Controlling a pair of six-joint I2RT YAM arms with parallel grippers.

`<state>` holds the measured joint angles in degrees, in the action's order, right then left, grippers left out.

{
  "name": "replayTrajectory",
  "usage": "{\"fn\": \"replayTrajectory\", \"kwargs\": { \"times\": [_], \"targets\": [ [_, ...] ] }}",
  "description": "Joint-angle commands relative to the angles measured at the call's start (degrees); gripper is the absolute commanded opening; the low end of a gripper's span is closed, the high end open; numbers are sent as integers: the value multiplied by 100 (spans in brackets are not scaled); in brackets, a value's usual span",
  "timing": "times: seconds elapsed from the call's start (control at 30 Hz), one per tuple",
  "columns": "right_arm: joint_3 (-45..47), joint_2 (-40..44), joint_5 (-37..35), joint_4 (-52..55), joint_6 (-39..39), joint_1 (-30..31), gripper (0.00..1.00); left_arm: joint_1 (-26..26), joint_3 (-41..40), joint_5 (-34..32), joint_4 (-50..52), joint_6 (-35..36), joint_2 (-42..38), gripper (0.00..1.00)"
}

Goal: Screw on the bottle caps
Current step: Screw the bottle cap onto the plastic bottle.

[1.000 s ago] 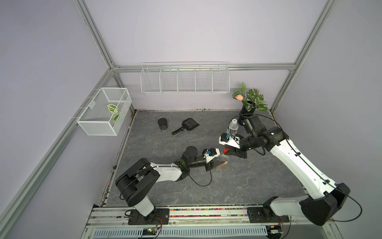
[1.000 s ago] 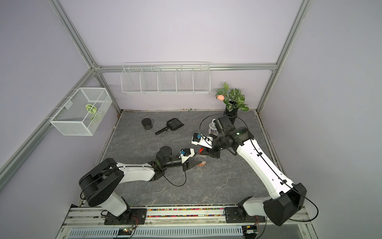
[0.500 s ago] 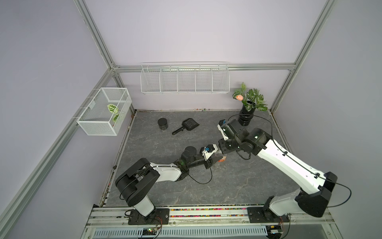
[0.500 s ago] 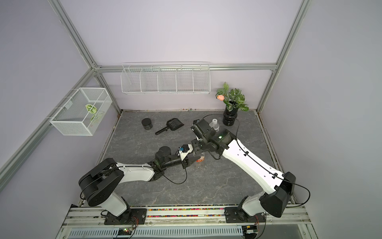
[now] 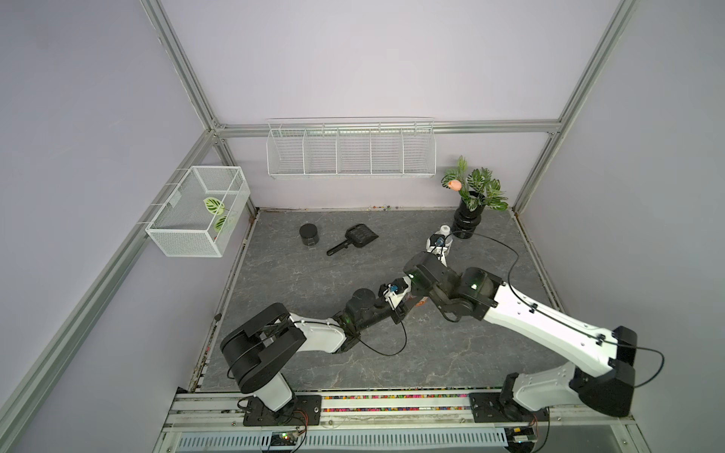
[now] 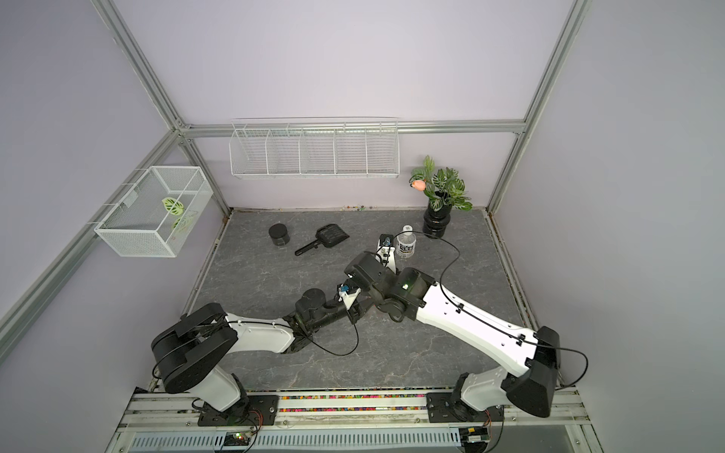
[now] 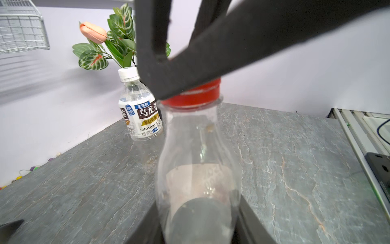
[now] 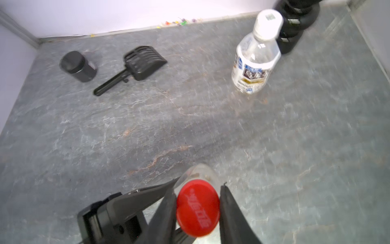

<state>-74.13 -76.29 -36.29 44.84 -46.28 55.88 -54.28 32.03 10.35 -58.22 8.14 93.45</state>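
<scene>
Bottles: two, both clear plastic, the short one upright on the grey table, the tall one held above it.
Tall bottle: one, near the table's middle, mostly hidden under the right arm in both top views.
Short bottle: one, with a white printed label, toward the back, just beside the black vase and apart from the tall bottle.
Caps: two, each sitting on a bottle neck.
Red cap: one, on the tall bottle's neck (how far down it is threaded cannot be told).
White cap: one, on the short bottle.
Grippers: two, both at the tall bottle.
Left gripper: jaws clamped on the tall bottle's lower body, one on each side.
Right gripper: above the tall bottle, its two fingers flank the red cap right at its rim; whether they press on it or stand just clear cannot be told.
Other things on the table: one black jar and one black scoop, near each other at the back left.
Wire holders on the walls: two, a wire shelf and a mesh basket.
</scene>
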Motion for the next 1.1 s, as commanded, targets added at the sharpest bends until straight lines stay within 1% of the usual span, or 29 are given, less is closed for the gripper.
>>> {"fn": "replayTrajectory", "kwargs": {
  "times": [0.0,0.03,0.07,0.17,0.23,0.33,0.4,0.47,0.5,0.63,0.67,0.73,0.87,1.07],
  "targets": [
    [746,911,197,-1415,2071,-132,56,85,-179,-55,-21,-133,56,45],
    [868,1141,504,-1540,2519,-202,61,109,-187,60,-15,-143,83,45],
    [953,1311,897,-1587,2895,-292,61,135,-182,185,-14,-137,105,45],
    [1021,1727,2700,-1368,4181,-788,64,245,-170,723,-22,-150,160,45],
    [994,1833,3873,-970,5075,-1315,65,310,-132,1187,-42,-112,219,45],
    [838,1781,5719,-317,6333,-2241,64,355,-101,1653,-78,-65,300,45],
    [728,1687,6651,-31,6952,-2799,63,365,-74,1852,-61,-26,346,45],
    [632,1514,7146,-3,7241,-3126,60,377,-31,1993,59,57,378,46],
    [530,1395,7449,166,7588,-3227,59,391,-6,2084,103,114,386,46],
    [114,938,7762,826,8699,-3323,60,425,95,2393,284,253,399,46],
    [48,846,7732,888,8788,-3335,61,427,130,2437,353,295,396,46],
    [-143,609,7748,1272,9292,-3355,60,431,221,2601,512,412,403,46],
    [-181,470,7711,1354,9588,-3355,59,440,278,2735,588,443,433,46],
    [-165,252,7609,1447,9862,-3347,53,462,277,2735,587,462,441,46]
  ]
}}
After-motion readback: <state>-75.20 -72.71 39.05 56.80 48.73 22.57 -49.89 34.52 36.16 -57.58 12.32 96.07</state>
